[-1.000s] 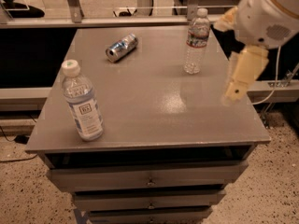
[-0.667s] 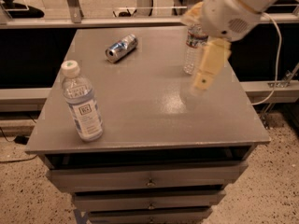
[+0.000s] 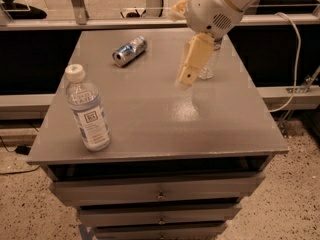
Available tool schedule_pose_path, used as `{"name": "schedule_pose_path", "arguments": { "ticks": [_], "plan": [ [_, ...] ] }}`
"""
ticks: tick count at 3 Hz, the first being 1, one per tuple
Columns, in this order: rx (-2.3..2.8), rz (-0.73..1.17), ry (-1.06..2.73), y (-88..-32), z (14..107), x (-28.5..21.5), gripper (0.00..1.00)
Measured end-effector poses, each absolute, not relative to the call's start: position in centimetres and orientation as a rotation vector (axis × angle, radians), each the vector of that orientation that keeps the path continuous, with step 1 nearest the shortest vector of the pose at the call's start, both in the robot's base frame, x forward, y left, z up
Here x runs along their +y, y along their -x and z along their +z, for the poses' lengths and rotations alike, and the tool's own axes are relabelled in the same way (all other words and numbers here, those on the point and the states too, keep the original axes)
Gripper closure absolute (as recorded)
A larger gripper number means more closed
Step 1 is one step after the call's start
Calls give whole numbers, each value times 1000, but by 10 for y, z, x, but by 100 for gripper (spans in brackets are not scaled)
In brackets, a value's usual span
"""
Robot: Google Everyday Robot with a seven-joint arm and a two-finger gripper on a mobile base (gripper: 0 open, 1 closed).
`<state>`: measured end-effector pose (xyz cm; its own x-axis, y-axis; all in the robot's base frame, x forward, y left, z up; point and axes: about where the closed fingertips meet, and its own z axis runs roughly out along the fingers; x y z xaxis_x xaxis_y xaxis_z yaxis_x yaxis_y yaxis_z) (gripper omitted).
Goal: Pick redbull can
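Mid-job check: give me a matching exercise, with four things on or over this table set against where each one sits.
Things:
1. can
2. near bottle
3. far bottle
4. tool

Places:
A. upright, front left of the table
B. in the air over the table's middle, right of the can
C. lying on its side, back left
D. back right, partly hidden behind the tool

Pairs: 1-C, 2-A, 3-D, 4-B.

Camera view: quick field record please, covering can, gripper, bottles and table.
can: lying on its side, far left of the tabletop, untouched
gripper: over the tabletop right of centre, apart from the can
near bottle: upright, front left
far bottle: far right, partly hidden behind the gripper
table: grey top, drawers below
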<state>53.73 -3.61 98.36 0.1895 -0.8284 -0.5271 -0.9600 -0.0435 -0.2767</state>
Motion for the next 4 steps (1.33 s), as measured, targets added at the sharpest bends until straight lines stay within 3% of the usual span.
{"name": "schedule_pose_path", "arguments": {
  "ticks": [2, 4],
  "plan": [
    [1604, 302, 1886, -554, 987, -23, 0],
    [1516, 101, 1827, -642, 967, 38, 0]
  ]
}}
